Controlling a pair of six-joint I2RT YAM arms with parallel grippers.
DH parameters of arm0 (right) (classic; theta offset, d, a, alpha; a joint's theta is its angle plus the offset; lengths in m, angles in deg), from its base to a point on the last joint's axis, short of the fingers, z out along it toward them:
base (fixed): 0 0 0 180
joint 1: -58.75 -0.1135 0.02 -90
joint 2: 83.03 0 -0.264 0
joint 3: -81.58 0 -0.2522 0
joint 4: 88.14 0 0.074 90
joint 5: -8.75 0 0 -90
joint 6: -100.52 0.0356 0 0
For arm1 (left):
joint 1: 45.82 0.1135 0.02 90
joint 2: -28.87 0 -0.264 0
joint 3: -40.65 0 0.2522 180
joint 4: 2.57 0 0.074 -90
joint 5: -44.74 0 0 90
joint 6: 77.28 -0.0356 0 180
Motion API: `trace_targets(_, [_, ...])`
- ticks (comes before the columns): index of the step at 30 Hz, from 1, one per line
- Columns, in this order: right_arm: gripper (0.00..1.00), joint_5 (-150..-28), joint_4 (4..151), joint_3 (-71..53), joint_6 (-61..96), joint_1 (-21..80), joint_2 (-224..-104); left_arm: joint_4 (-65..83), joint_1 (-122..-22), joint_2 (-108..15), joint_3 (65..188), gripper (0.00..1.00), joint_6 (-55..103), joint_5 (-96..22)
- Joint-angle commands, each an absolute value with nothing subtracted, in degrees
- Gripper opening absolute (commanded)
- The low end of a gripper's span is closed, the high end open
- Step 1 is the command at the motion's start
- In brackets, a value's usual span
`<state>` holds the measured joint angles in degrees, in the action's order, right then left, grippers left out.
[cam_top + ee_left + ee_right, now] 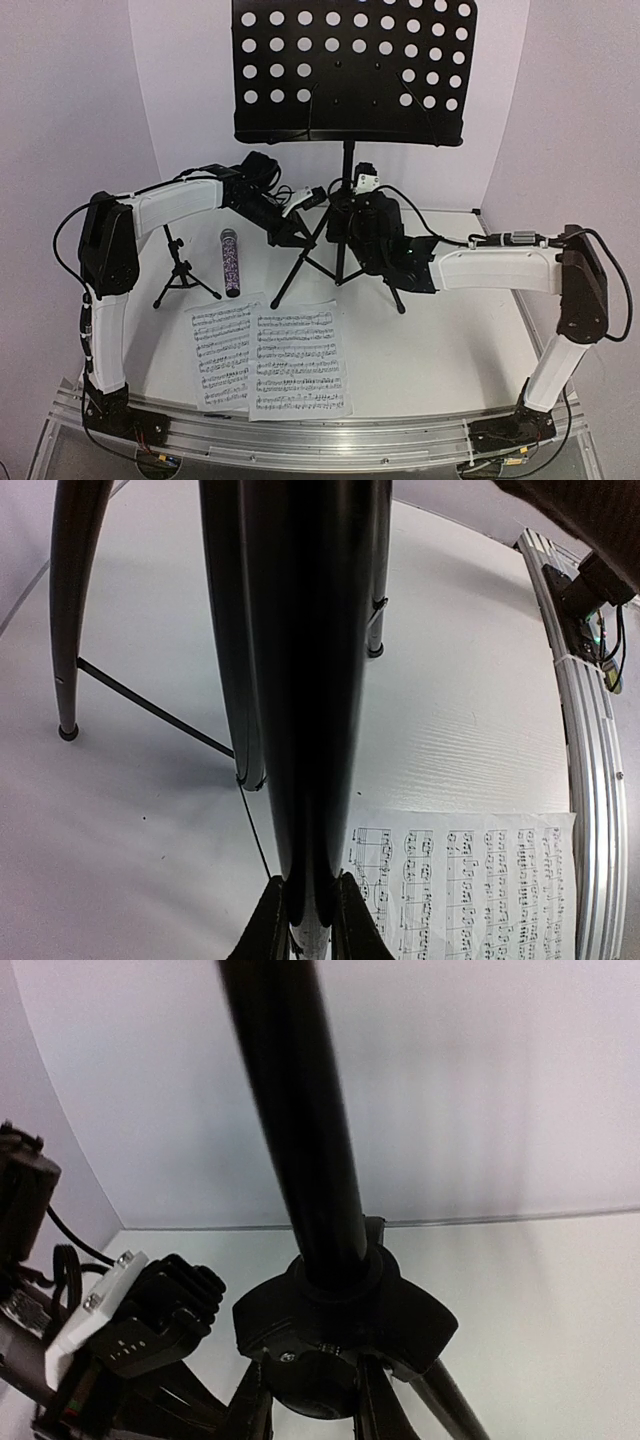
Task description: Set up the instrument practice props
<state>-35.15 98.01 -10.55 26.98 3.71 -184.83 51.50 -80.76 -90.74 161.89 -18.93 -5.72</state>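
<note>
The black music stand [347, 165] stands upright at the back middle, its perforated desk [355, 70] on top. My left gripper [303, 228] is shut on one of its tripod legs [300, 680]; the fingers [265, 930] press both sides of the tube. My right gripper [345, 207] is shut on the stand's tripod hub [340, 1325], just below the pole [295, 1120]. Two white music sheets [222, 355] [298, 362] lie flat at the front; one shows in the left wrist view [470, 890]. The glittery microphone [230, 262] lies beside the small black mic stand [180, 265], left of the stand.
White walls enclose the table at the back and sides. An aluminium rail [300, 440] runs along the near edge, also in the left wrist view [585, 740]. The stand's other feet [68, 730] [375, 650] rest on the table. The left arm's wrist [130, 1330] is close beside the hub.
</note>
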Motion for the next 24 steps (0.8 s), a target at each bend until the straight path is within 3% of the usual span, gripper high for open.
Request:
trace_targets(1, [0.0,-31.63,92.86,-11.37,52.72,3.8,-182.9,50.85,-81.33,-91.9,161.17,0.0,-20.49,-4.85])
trace_targets(15, [0.0,-38.13,93.2,-18.07,84.59,7.49,-180.77,50.31,-81.33,-91.89,160.61,0.0,-20.22,-4.73])
trace_targets(24, [0.0,-42.29,104.28,-22.69,100.77,9.45,-183.1,50.13,-81.33,-92.07,160.83,0.0,-20.41,-4.74])
